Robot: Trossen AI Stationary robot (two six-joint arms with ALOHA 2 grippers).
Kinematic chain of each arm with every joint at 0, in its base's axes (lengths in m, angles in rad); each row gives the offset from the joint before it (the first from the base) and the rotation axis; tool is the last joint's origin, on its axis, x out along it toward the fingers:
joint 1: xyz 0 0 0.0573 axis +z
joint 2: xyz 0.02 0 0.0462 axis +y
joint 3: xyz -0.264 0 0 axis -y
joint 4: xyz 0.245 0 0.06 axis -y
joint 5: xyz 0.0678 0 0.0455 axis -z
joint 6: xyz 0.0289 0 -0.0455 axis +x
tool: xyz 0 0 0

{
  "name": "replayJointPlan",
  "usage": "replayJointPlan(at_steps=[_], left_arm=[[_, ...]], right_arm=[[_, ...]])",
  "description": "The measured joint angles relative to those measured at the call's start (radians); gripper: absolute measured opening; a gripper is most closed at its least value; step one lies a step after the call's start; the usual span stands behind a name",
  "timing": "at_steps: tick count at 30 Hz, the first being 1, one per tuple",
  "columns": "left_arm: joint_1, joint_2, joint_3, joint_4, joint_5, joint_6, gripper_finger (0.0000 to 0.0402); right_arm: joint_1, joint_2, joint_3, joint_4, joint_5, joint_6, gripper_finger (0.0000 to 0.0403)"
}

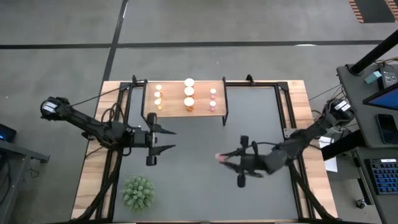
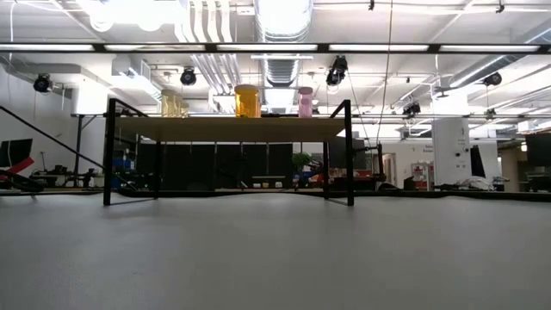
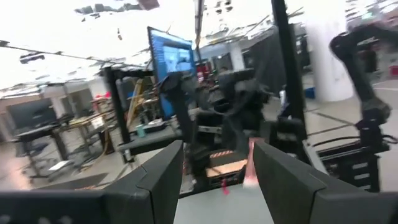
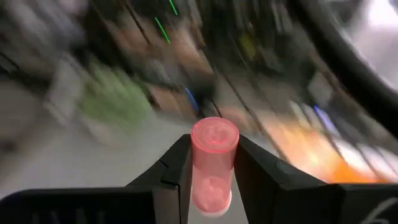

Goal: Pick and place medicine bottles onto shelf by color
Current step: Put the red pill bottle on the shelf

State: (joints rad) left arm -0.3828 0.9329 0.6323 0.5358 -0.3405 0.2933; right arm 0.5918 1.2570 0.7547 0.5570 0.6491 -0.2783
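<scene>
The shelf (image 1: 186, 99) stands at the table's far side. On it are three rows of bottles: yellow (image 1: 158, 96), orange (image 1: 188, 93) and pink (image 1: 212, 99). They also show in the low view: yellow (image 2: 172, 105), orange (image 2: 247, 101), pink (image 2: 305, 102). My right gripper (image 1: 222, 157) is right of the table's middle, pointing toward the table's left, and is shut on a pink bottle (image 4: 214, 158). My left gripper (image 1: 171, 140) is open and empty, left of middle, near the shelf's near left leg. Neither gripper shows in the low view. My right gripper pinches the pink bottle's body (image 4: 211, 168) between its two fingers (image 4: 177, 171). The fingers come roughly level from the table's right. The bottle's pink base (image 4: 214, 132) is up in the wrist view and its white cap (image 4: 214, 204) is down. It is clear of the table.
A green spiky plant (image 1: 138, 191) stands at the table's near left. The shelf's black legs (image 2: 349, 155) rise from the table's far part. The grey tabletop (image 1: 205, 193) lies between the arms and the near edge. A desk with screens (image 1: 382, 124) stands beyond the right edge.
</scene>
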Motion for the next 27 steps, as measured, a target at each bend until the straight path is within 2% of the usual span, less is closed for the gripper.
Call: replayJointPlan(at_steps=[3, 8, 9, 11, 16, 19, 24, 27], left_arm=[[-0.003, 0.047, 0.000, 0.072, 0.043, -0.001, 0.0179], [-0.005, 0.186, 0.000, 0.289, 0.055, -0.028, 0.0179], [-0.005, 0.225, 0.000, 0.349, 0.056, -0.037, 0.0179], [-0.005, 0.314, 0.001, 0.468, 0.064, -0.050, 0.0179], [-0.003, 0.550, 0.044, 0.722, 0.071, -0.052, 0.0179], [-0.003, 0.644, 0.054, 0.854, 0.070, -0.044, 0.0179], [0.001, 0.706, 0.051, 0.887, 0.068, -0.051, 0.0179], [0.003, 0.737, 0.062, 0.888, 0.121, -0.048, 0.0179]], right_arm=[[-0.079, 0.018, -0.134, 0.445, -0.271, -0.125, 0.0091], [-0.211, 0.149, -0.247, 0.973, -0.555, -0.217, 0.0091], [-0.231, 0.179, -0.248, 1.015, -0.611, -0.221, 0.0091], [-0.263, 0.212, -0.218, 1.004, -0.676, -0.238, 0.0091], [-0.277, 0.310, -0.127, 1.011, -0.701, -0.262, 0.0091], [-0.278, 0.338, -0.093, 1.013, -0.706, -0.264, 0.0091], [-0.278, 0.347, -0.073, 1.013, -0.709, -0.263, 0.0091], [-0.279, 0.336, -0.074, 1.013, -0.710, -0.257, 0.0091]])
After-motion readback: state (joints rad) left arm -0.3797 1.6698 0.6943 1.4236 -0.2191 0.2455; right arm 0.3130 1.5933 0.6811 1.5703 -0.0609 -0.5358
